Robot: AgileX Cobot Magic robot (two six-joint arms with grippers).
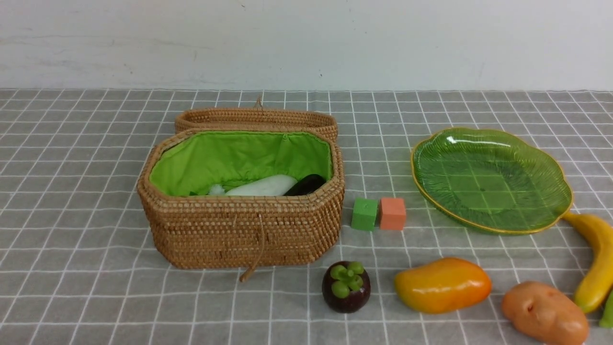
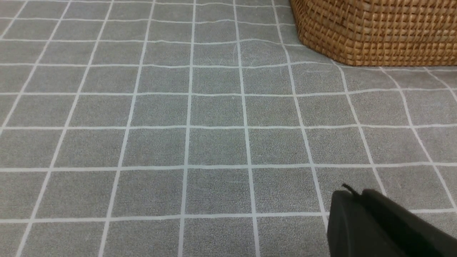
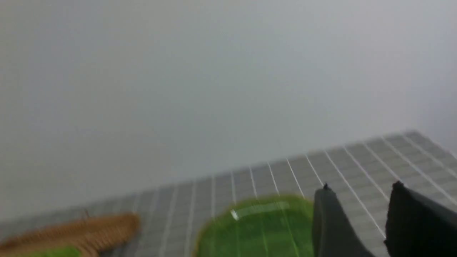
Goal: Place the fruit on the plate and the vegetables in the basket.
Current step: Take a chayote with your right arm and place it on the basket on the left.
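Observation:
The woven basket (image 1: 239, 230) stands open on the left of the cloth, with a white radish (image 1: 261, 186) and a dark eggplant (image 1: 306, 184) lying inside it. The green glass plate (image 1: 491, 177) at the right holds nothing. In front lie the mangosteen (image 1: 346, 286), the mango (image 1: 443, 285), the potato (image 1: 543, 314), the banana (image 1: 596, 263) and a small green piece (image 1: 608, 311) at the frame's edge. Neither arm shows in the front view. My left gripper (image 2: 357, 194) is shut and empty over bare cloth near a basket corner (image 2: 375, 32). My right gripper (image 3: 360, 187) is open and empty, high up, beside the blurred plate (image 3: 257, 228).
The basket's lid (image 1: 256, 120) lies behind the basket. A green cube (image 1: 365, 214) and an orange cube (image 1: 392, 213) sit between basket and plate. A grey checked cloth covers the table up to a white wall.

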